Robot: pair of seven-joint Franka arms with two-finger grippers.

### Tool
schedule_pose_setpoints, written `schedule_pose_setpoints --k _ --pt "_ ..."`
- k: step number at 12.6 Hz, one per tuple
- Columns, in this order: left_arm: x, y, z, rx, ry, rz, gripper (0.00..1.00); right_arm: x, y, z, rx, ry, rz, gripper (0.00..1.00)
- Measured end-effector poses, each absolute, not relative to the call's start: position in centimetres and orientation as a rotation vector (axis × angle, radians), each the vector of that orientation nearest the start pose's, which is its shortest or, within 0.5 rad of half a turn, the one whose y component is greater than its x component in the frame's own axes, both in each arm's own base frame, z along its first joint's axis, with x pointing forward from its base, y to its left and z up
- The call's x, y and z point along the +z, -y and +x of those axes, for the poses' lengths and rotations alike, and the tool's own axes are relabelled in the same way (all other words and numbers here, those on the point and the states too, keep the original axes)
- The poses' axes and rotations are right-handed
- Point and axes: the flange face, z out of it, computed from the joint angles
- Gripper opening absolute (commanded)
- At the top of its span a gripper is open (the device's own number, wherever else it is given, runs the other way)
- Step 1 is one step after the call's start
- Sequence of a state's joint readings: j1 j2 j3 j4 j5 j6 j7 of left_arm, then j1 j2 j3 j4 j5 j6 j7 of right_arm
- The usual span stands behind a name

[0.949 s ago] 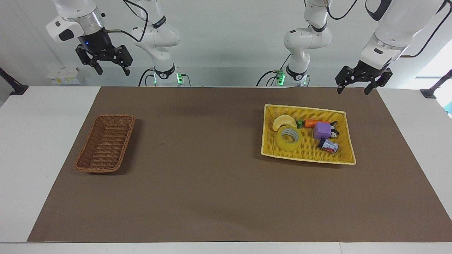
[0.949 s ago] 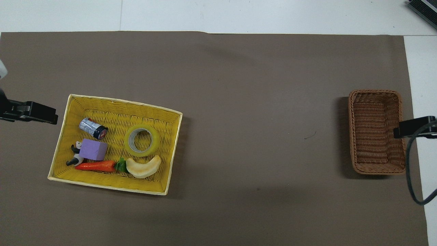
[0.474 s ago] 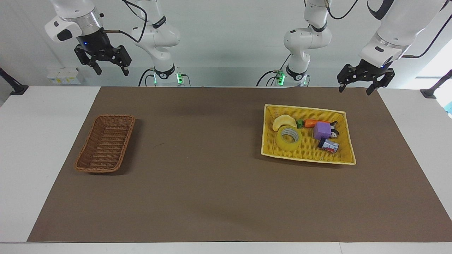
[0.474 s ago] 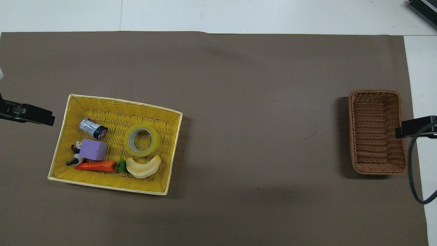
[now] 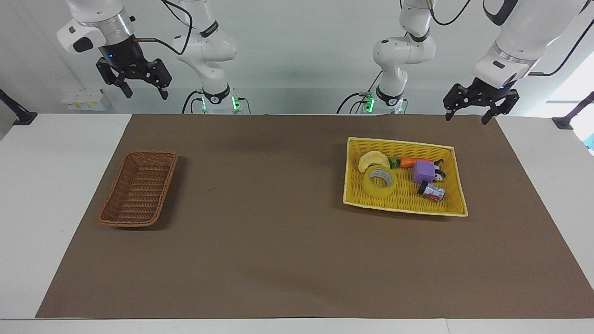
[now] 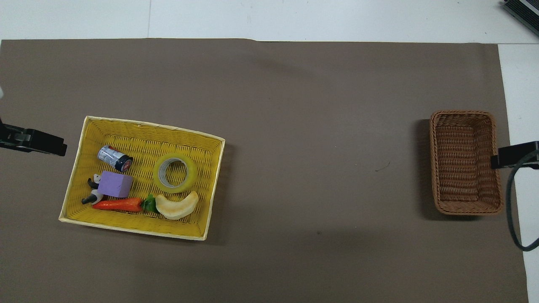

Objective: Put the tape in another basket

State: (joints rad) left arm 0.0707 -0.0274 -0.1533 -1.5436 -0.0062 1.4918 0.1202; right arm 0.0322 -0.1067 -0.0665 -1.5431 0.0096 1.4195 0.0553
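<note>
One tape roll, two baskets, five other bits, both arms parked up high

The tape (image 5: 380,182) lies flat in the yellow tray (image 5: 451,211) at right of the facing view, touching the crescent toy (image 5: 373,160), near a carrot (image 5: 408,162), purple block (image 5: 423,171), panda (image 5: 438,169) and battery (image 5: 431,191). Brown basket (image 5: 138,188) sits mid-left. Left gripper (image 5: 468,116) hangs spread open over the mat's edge at upper right, right gripper (image 5: 145,93) spread open upper left.
</note>
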Motion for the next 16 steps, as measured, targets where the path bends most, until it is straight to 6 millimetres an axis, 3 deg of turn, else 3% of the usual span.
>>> schedule_pose_setpoints --k 8,16 --pt "64.6 4.6 53.5 0.037 -0.318 -3.128 1.0 67.8 1.8 50.4 0.045 -0.137 -3.122 1.0" --pt "63.4 4.7 53.2 0.071 -0.319 -3.126 1.0 67.8 1.8 50.4 0.046 -0.137 -3.122 1.0"
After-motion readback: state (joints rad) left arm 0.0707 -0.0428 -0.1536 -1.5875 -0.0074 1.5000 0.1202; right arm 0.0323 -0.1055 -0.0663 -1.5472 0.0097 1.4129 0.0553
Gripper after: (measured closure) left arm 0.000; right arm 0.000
